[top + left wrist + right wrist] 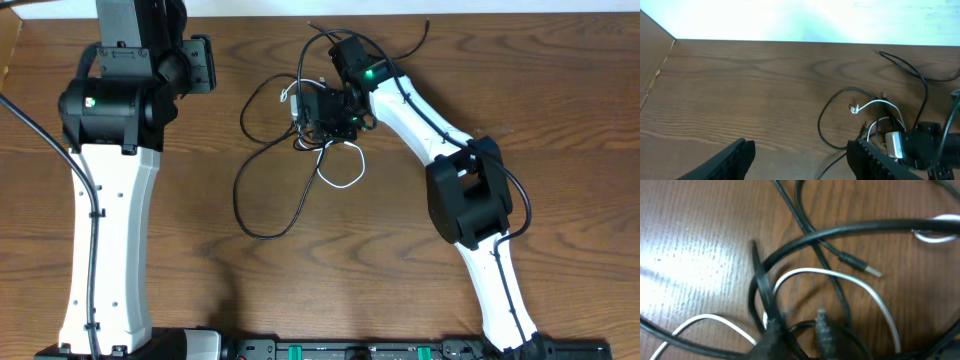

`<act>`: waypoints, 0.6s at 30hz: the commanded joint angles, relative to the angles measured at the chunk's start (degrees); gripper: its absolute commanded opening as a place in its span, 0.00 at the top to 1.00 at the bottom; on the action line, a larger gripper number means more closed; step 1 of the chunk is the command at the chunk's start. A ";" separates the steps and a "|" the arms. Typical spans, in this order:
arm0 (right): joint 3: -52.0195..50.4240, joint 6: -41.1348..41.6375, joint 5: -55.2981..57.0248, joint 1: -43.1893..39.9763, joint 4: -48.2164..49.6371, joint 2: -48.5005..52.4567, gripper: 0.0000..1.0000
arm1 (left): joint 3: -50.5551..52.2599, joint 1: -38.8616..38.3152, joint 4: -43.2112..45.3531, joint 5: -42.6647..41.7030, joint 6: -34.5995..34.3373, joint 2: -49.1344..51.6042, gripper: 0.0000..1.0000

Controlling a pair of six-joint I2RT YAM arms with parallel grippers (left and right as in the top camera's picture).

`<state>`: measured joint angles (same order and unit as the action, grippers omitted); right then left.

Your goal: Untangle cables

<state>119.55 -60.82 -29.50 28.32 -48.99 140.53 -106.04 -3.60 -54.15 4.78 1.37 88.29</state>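
Looks early in the job: no cord freed yet. Finds the black cable (238, 195) and the white cable (341, 187) heaped together on the table (300, 300), far side, about midway between the arms, with one wide black loop trailing toward the near edge and a small white loop just beside it. Counts several crossings in the right wrist view: thick black over white, a thinner black strand with its plug end (867, 269) lying bare on the wood, white arching beside the thick black run. Places the right gripper (800, 335) down in the thick of the heap, fingertips close together and blurred, strands on both sides; cannot tell whether anything is pinched between them or merely brushed. Places the left gripper (801, 150) well apart from the heap, over bare wood, fingers spread wide, nothing between them. Leaves nearly everything to do, by this reading: lift one cord out of the crossings, draw the white clear of the black, lay each out apart. Cannot tell whether the black is one cord or two.
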 commanded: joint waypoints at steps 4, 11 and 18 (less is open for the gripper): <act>1.79 6.49 -0.61 -0.02 1.84 0.26 0.99 | -0.07 0.04 -0.26 -0.28 0.35 -1.25 0.35; 8.94 7.30 -0.61 -0.59 -2.40 0.26 0.99 | -0.07 0.04 -0.24 -0.26 0.57 -1.25 0.36; 20.74 10.78 -0.44 -1.70 -6.67 0.26 0.99 | -0.07 0.04 -0.22 -0.28 0.55 -1.22 0.36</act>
<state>134.98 -52.66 -29.21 27.79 -54.41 140.55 -106.04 -3.60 -54.15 4.62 1.52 88.29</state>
